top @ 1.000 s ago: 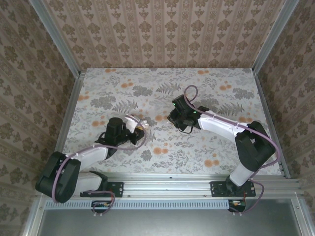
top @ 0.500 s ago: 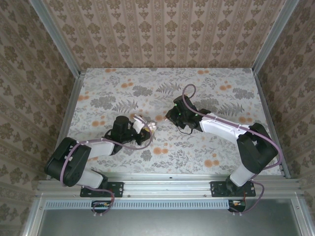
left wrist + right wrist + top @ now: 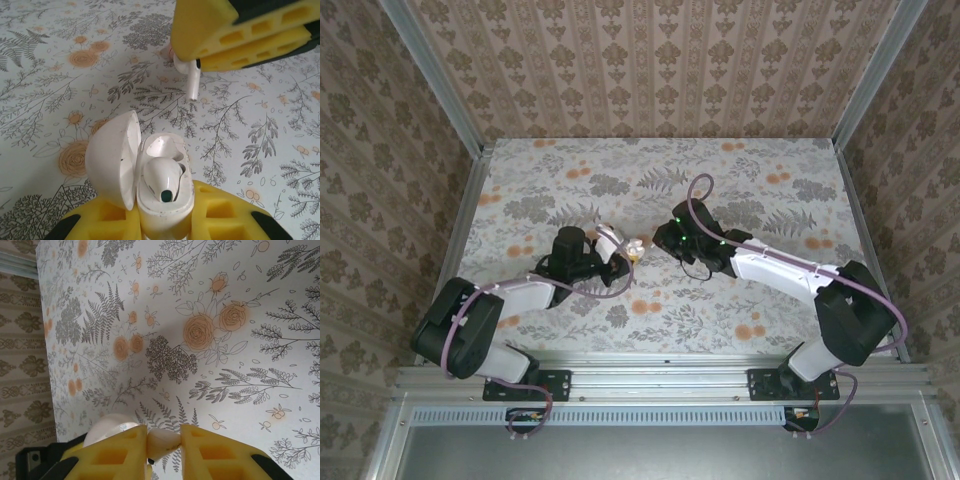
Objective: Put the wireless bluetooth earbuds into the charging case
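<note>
Between the yellow fingers of the left pincer (image 3: 165,222) I have the charging case (image 3: 114,161) clamped by its lower half, held upright with the lid swung open to the left. One earbud (image 3: 162,179) sits in its socket inside the case. Just beyond it, the right pincer (image 3: 164,454) is clenched on the second earbud (image 3: 189,75). Its head is pinched between the pads and its stem hangs down, clear of the case. From above, I see the two pincers nearly meet near the middle of the table (image 3: 740,170), which is covered in a pale cloth printed with orange roses and grey ferns. Brown damask wallpaper (image 3: 650,70) closes in three sides, and an aluminium rail (image 3: 660,372) runs along the near edge.
</note>
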